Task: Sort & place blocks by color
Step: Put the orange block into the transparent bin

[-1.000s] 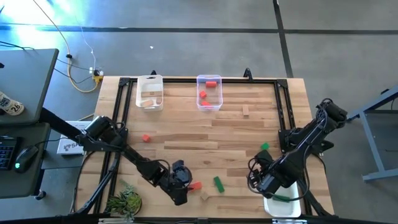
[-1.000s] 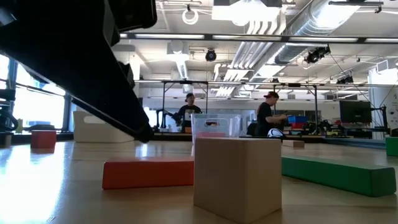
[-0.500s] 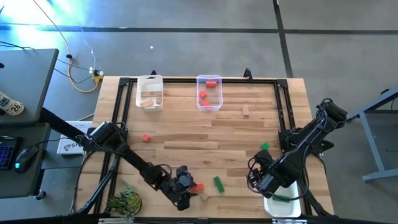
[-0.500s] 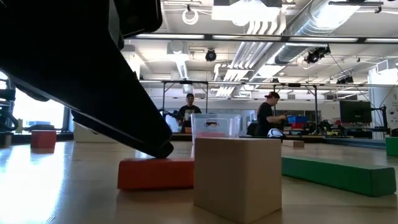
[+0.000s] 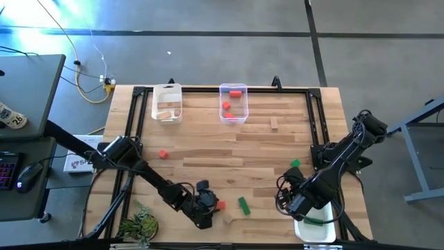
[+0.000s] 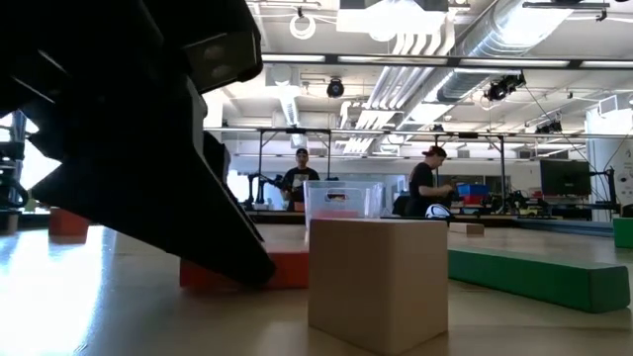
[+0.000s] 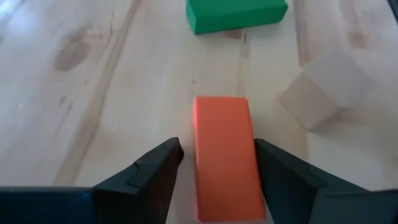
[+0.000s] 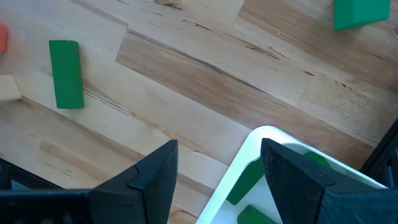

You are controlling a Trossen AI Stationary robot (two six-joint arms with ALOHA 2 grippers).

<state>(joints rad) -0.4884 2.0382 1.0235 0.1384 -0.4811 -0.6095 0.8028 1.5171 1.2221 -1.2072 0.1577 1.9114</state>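
Wooden planks make up the table [image 5: 229,149], framed by black rails, with a grey floor around it and a bright workshop behind where two people stand at benches. The left gripper [image 7: 214,165] sits low at the near edge of the table, its fingers spread apart with a red bar [image 7: 225,155] lying flat between them; neither finger clearly touches it. From above, that red bar [image 5: 220,205] shows just beside the gripper's tip. A pale wooden cube [image 7: 329,87] rests near it, and a green bar [image 7: 236,14] lies a little farther on.

The right gripper [image 8: 217,168] hovers near the table's front right corner over the rim of a white bin [image 8: 267,143] that holds green pieces, its fingers apart and holding nothing. A green cube [image 5: 295,164] sits on the table near that arm.

At the far side stand two clear bins: one [image 5: 167,103] with pale wooden blocks, the other [image 5: 233,103] with red blocks. A lone red cube [image 5: 162,154] and a small wooden block [image 5: 274,124] lie apart on the planks.
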